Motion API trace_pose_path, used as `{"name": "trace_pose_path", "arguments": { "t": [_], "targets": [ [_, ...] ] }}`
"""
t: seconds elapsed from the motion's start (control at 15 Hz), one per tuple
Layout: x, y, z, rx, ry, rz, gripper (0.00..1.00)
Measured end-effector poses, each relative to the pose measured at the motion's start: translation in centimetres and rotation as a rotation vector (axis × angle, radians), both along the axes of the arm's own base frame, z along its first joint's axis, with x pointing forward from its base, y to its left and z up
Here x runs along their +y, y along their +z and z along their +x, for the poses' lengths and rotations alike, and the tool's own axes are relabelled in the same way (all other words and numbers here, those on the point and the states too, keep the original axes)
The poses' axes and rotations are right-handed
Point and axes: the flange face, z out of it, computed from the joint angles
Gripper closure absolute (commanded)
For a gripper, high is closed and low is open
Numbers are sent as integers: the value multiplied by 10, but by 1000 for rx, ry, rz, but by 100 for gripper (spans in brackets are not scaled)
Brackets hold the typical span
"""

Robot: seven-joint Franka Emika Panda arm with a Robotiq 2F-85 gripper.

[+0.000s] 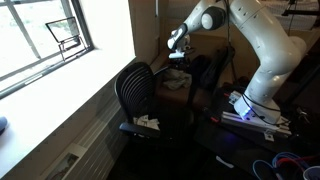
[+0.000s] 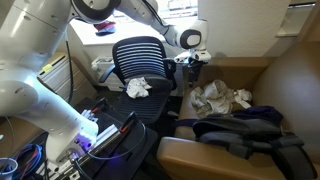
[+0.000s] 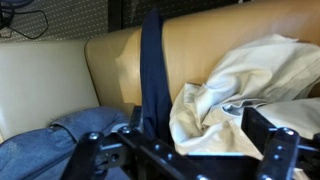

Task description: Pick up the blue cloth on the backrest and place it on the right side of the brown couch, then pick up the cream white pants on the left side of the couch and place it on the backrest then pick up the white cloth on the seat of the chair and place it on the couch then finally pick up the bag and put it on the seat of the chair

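My gripper is open and hangs in the air near the crumpled cream white pants. The pants lie on the brown couch seat. A blue cloth lies beside them, and in an exterior view it appears dark towards the couch's near side. The black chair stands next to the couch, its mesh backrest bare. A white cloth rests on its seat. I cannot pick out the bag for certain.
A narrow navy strip runs over the couch's front edge beside the pants. The couch's padded arm lies in the foreground. A window and sill run along the wall by the chair. The robot's base stands close to the chair.
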Motion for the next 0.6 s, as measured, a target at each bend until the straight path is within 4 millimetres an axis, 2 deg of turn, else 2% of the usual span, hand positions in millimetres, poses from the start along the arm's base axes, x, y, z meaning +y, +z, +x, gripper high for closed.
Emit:
{"name": "trace_pose_path", "arguments": {
  "t": [0.07,0.33,0.4,0.53,0.6],
  "targets": [
    [-4,-14,-2,4,-38,-41,0],
    [-22,-99,-26,32,-241,-173,0],
    [-25,-115,-29,25,-292,-202,0],
    [-30,-136,-31,5,-370,-239,0],
    [-32,-139,-30,0,-384,-246,0]
  ]
}}
